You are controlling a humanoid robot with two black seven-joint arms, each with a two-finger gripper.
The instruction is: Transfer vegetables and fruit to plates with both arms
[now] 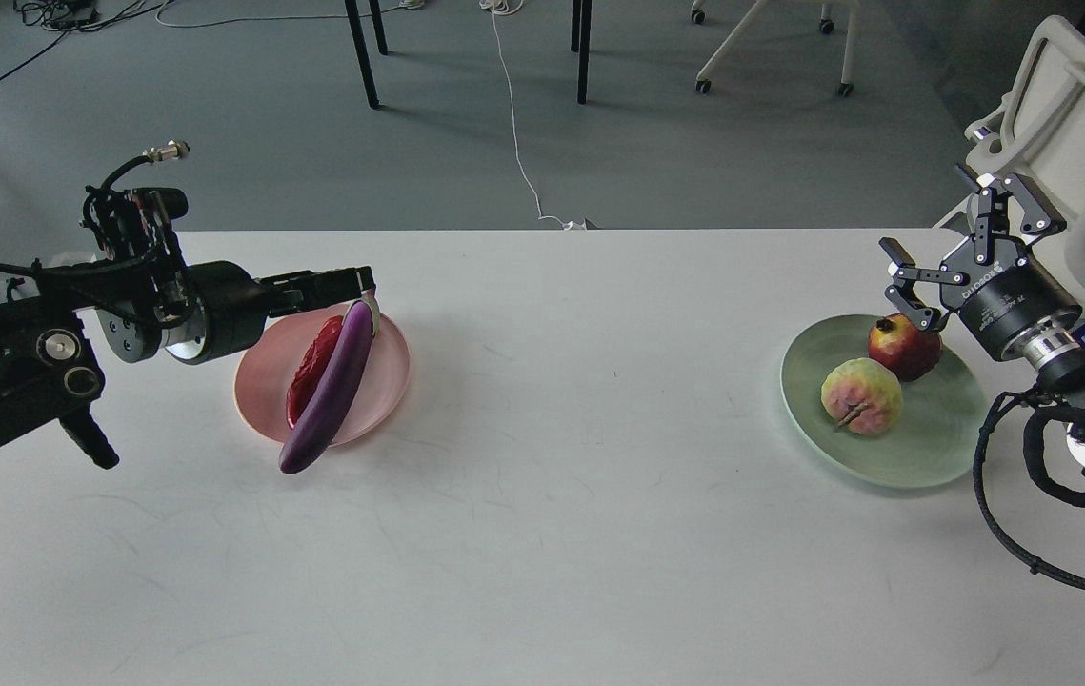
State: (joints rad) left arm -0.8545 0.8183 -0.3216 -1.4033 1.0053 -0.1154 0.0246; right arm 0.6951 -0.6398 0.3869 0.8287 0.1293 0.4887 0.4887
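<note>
The purple eggplant lies slantwise across the pale pink plate, its lower end hanging over the rim onto the table. The red chili pepper lies on the same plate, partly hidden under the eggplant. My left gripper hovers above the plate's far edge, by the eggplant's stem cap, open and empty. The pomegranate and the bumpy yellow-green fruit sit on the pale green plate. My right gripper is wide open, just above and behind the pomegranate, holding nothing.
The white table spreads between the two plates. A white chair stands close behind my right arm. Black table legs and a white cable are on the floor beyond the far edge.
</note>
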